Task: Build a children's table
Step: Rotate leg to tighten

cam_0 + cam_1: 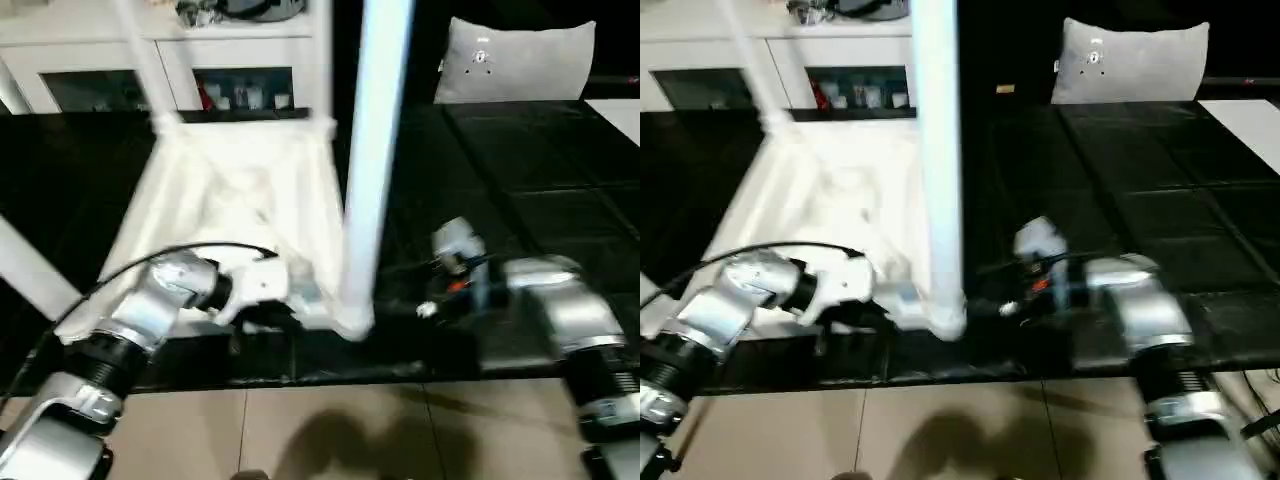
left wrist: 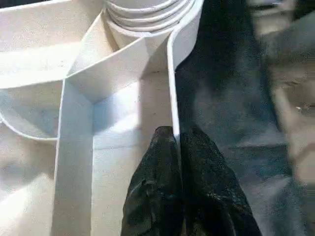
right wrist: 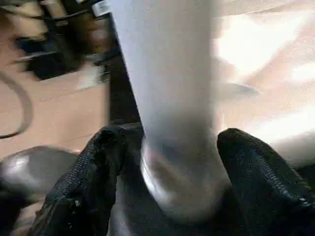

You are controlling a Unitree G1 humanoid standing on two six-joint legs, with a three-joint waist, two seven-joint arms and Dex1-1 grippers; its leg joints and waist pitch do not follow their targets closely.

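Note:
The white children's table (image 1: 230,190) lies upside down on a black surface, ribbed underside up. A long white leg (image 1: 378,150) stands in its near right corner socket (image 1: 350,322). More legs rise at the far left (image 1: 140,50) and near left (image 1: 30,270). My left gripper (image 2: 176,132) is shut on the top's thin rim wall (image 2: 172,88), close to the ringed socket (image 2: 147,14). My right gripper (image 3: 170,142) is closed around the base of the leg (image 3: 167,98), one black finger (image 3: 93,167) on each side of it.
A white cabinet with glass doors (image 1: 120,85) stands behind the table top. A grey cushion (image 1: 515,60) rests at the back right on the black surface (image 1: 520,190). Tan floor (image 1: 330,430) begins at that surface's near edge.

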